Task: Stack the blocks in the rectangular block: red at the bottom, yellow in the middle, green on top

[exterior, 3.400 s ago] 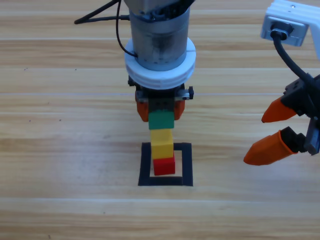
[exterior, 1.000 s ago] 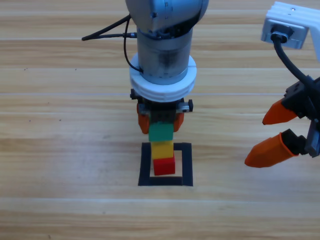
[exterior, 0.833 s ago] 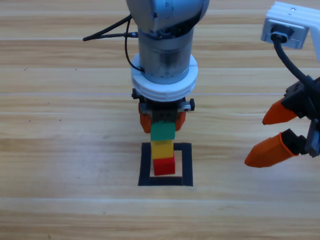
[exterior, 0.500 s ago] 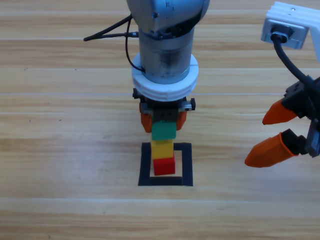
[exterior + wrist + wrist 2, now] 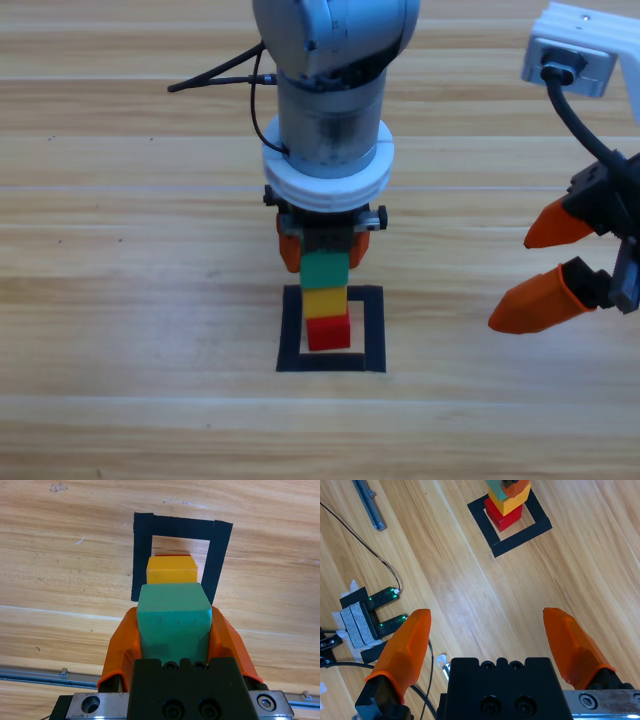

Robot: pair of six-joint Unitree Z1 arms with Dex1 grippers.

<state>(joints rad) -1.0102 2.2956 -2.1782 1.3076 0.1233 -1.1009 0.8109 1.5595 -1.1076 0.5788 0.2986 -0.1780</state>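
Note:
The red cube [image 5: 328,333] sits inside the black tape outline [image 5: 373,330], and the yellow cube [image 5: 324,302] rests on it. Directly over the yellow one is the green cube [image 5: 324,270], with my left gripper [image 5: 323,262] shut on it from above. In the left wrist view the green cube [image 5: 174,605] fills the space between the orange jaws, with the yellow cube [image 5: 171,570] and the outline [image 5: 218,555] beyond. The right wrist view shows the stack far off: green cube [image 5: 496,487] looks seated on yellow [image 5: 512,503], red [image 5: 502,517] below. My right gripper [image 5: 510,282] hangs open at the right edge.
A metal rail [image 5: 369,505] lies on the table to the left of the stack in the right wrist view. A small taped device with green lights [image 5: 370,615] and thin black wires sit near it. Bare wood surrounds the outline on all sides.
The left gripper has come down with the green cube, so less of the yellow cube shows under it. The right arm has held still.

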